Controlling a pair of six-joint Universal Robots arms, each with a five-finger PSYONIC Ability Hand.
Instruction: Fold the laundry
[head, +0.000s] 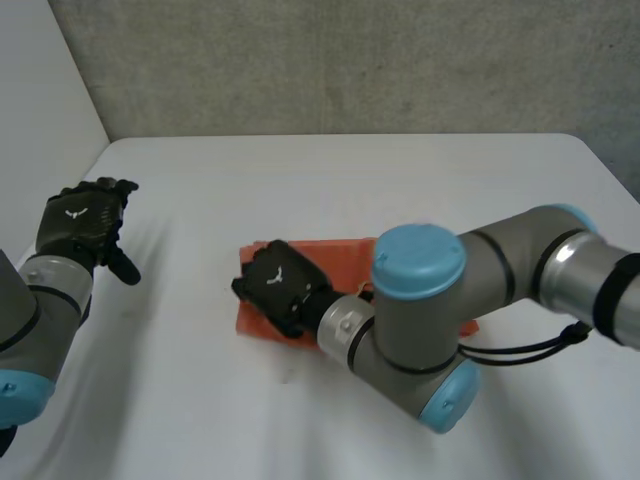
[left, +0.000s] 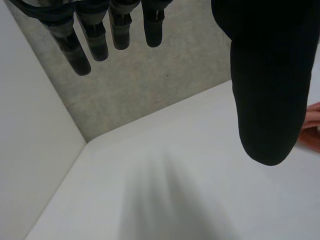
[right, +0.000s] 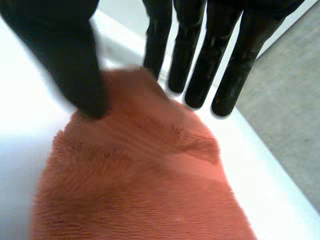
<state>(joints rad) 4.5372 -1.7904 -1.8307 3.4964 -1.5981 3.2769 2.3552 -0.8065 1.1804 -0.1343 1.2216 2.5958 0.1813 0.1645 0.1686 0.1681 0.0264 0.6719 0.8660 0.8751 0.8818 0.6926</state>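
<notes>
cloth (right: 140, 190) under straight-fingered right hand (right: 200, 60)

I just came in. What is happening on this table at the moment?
A robot with two arms is handling an orange cloth that lies on the white table. Its right hand rests on one end of the cloth with straight fingers and does not grip it. Its left hand is open and off to the side above bare table, apart from the cloth.
</notes>
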